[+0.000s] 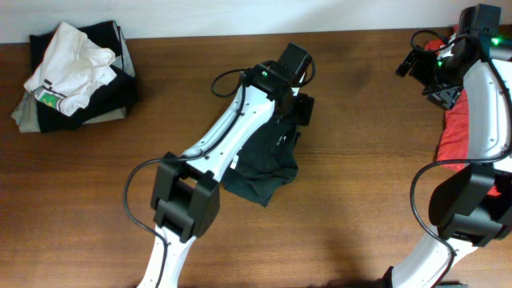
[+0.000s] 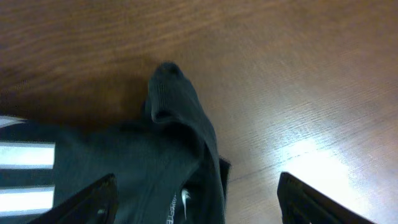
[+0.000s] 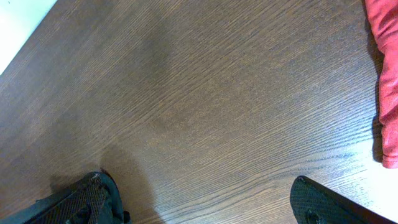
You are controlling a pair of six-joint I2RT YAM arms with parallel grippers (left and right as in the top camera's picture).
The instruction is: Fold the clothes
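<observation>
A black T-shirt (image 1: 264, 164) lies crumpled on the wooden table near the middle. My left gripper (image 1: 300, 108) is at its far end. In the left wrist view the left gripper (image 2: 199, 208) is open, its fingers on either side of a raised fold of the black T-shirt (image 2: 180, 124). White stripes show at the left, and a small white logo on the neck label. A red-orange T-shirt (image 1: 460, 132) lies at the right edge, under my right arm. My right gripper (image 1: 436, 90) is open and empty over bare wood (image 3: 205, 202), with the red-orange T-shirt (image 3: 385, 81) to its right.
A pile of folded clothes (image 1: 72, 76), black, white and grey, sits at the far left corner. The table's back edge meets a white wall (image 1: 240, 16). Bare wood lies between the black shirt and the red-orange one.
</observation>
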